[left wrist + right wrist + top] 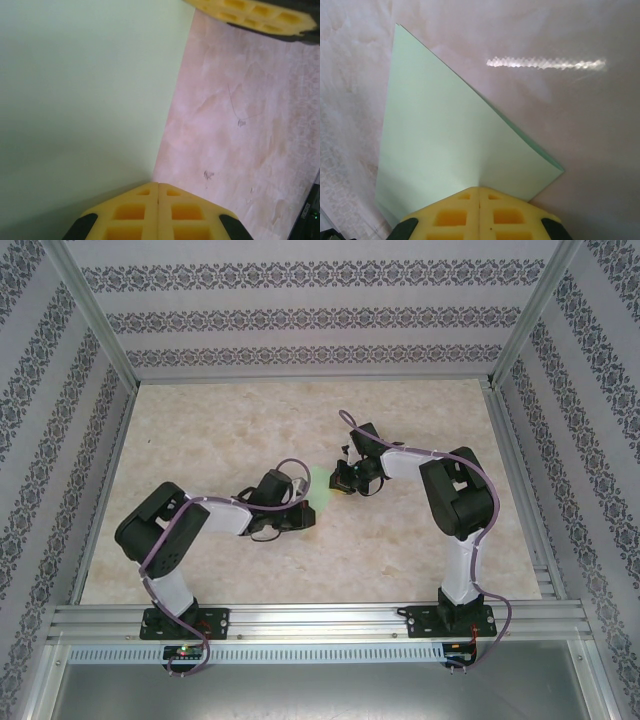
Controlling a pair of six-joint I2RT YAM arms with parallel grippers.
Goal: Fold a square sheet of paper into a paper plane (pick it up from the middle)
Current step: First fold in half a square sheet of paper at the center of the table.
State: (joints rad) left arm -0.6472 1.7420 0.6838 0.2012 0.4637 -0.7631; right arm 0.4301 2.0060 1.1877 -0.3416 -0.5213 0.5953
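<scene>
Nearest the arm bases, the left gripper (158, 192) has its yellow fingers closed flat against each other, with the tips at a straight edge of the sheet of paper (75, 100). Whether they pinch that edge or only press beside it cannot be told. The pale green sheet sits between the two grippers in the middle of the table (240, 125). It is doubled into a triangle, and its two layers show along one slanted edge. Just beyond it, the right gripper (479, 197) is closed on the sheet, where a faint ridge of paper runs into the seam between its fingers.

The step in hand looks like an early fold being set. To do it well, the right gripper should probably hold the layers matched while the left one anchors or presses the fold. Both should move slowly and low, since such thin paper would likely slip, buckle or tear under a sideways tug. The edges want lining up before any crease is pressed hard.
</scene>
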